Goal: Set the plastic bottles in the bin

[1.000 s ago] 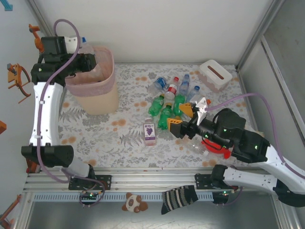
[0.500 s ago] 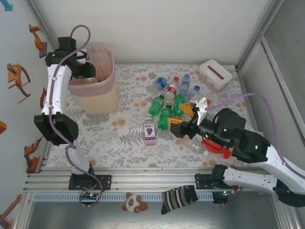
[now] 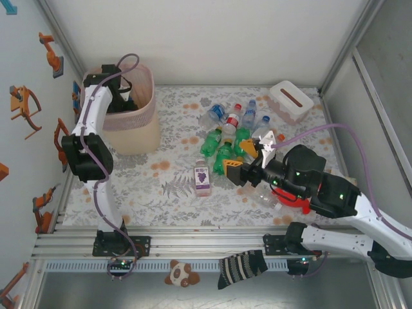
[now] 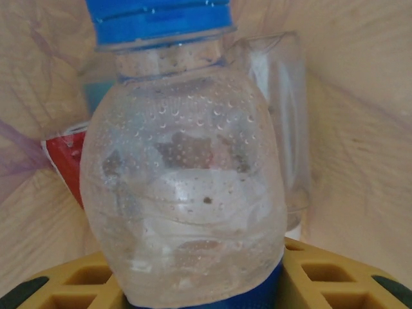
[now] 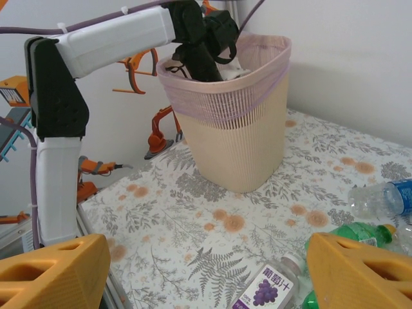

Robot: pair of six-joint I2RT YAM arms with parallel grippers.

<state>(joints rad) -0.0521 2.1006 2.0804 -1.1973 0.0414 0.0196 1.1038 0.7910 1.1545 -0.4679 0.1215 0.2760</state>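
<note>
The left gripper's [image 4: 199, 286] yellow fingers [image 4: 71, 283] flanked a clear blue-capped bottle [image 4: 183, 193] inside the bin [image 3: 145, 109], which stood at the table's [image 3: 161, 193] far left corner. Whether they pinched it I cannot tell. The right gripper [image 5: 207, 257] hung with fingers spread and bare above the table's middle, beside the heaped bottles [image 3: 232, 138].

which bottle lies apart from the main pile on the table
The grape-label bottle, purple on white, lying alone left of the heap of green and clear bottles.
</note>
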